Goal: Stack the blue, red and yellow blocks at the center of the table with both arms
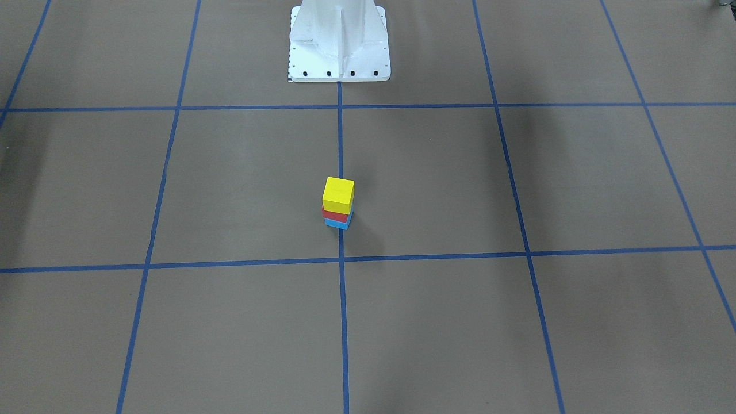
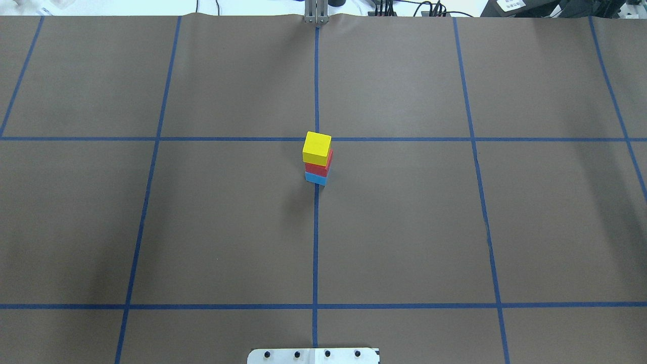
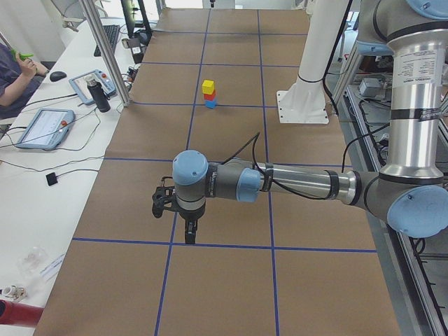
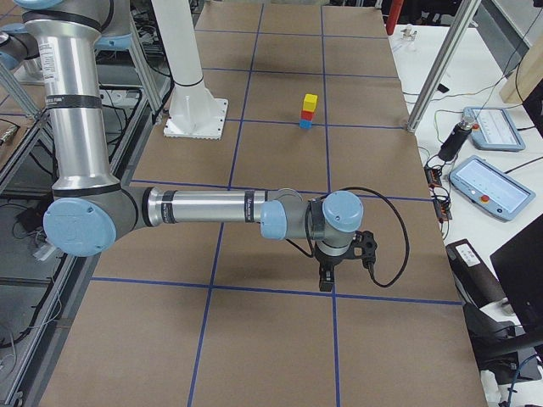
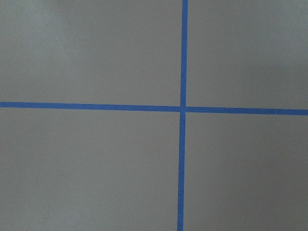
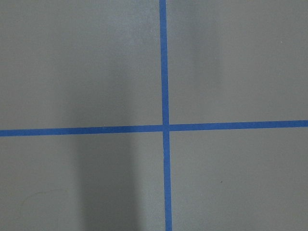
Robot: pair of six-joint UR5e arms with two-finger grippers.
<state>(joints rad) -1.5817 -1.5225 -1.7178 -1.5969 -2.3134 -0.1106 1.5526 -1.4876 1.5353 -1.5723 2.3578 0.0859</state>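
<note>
Across the brown bench (image 2: 202, 227) blue tape lines (image 2: 156, 139) mark a grid. The left arm (image 3: 301, 183) reaches out low toward the bench's left end. The left gripper (image 3: 189, 234) points down near a tape line, and whether it is open or closed cannot be told. The right arm (image 4: 204, 208) stretches likewise toward the right end. The right gripper (image 4: 326, 281) also points down, its state unreadable. The white base (image 1: 339, 46) stands near the robot-side edge. On the centre line, well apart from both arms and every bench edge, the blue block (image 2: 316, 178) sits on the bench. The red block (image 2: 318, 168) lies on it, and the yellow block (image 2: 317, 148) is on top, edges roughly aligned.
</note>
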